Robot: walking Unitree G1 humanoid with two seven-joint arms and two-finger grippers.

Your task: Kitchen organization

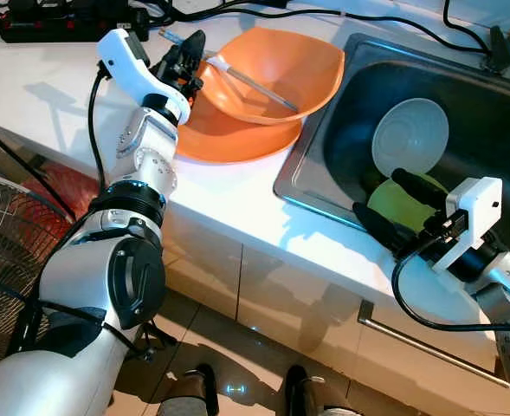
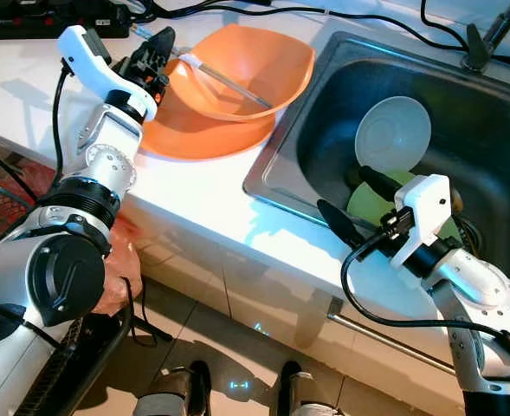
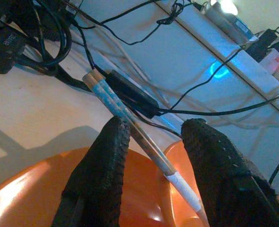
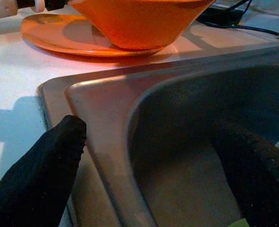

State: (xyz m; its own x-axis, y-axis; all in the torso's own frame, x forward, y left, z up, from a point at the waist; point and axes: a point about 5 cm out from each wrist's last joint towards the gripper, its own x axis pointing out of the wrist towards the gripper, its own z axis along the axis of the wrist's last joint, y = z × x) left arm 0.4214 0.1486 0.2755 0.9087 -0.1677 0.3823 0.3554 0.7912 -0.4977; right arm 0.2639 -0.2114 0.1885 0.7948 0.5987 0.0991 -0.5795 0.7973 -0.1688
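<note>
1. Since the job is kitchen organization, the thing in hand is taken to be the long utensil (image 1: pixel 253 84), a thin metal-looking rod with a white collar and a blue-patterned handle end; it lies slanted across the orange bowl (image 1: pixel 311 69), its handle end passing over the rim toward the cables at the back of the table (image 1: pixel 237 199).
2. The bowl is stacked on an orange plate (image 1: pixel 237 139) just beside the steel sink (image 1: pixel 324 130).
3. The left gripper (image 3: pixel 151 142) is held at the bowl's rim with its jaws open, one finger on each side of the rod; in the left wrist view a gap is seen on both sides, so nothing is gripped yet.
4. The rod is judged light, stiff and smooth, so it may slip or roll between the padded fingers if pinched loosely.
5. Hold is best taken on the handle part just outside the rim, where the rod is free of the bowl wall; a grip near the very tip would let the far end swing.
6. The bowl and plate look like plastic, light enough to be dragged along if the rod is levered against the rim.
7. The right gripper (image 1: pixel 393 208) is held over the sink's near edge, jaws open and straddling it, holding nothing.
8. In the sink, a white dish (image 1: pixel 410 134) and a green item (image 1: pixel 393 204) are seen.
</note>
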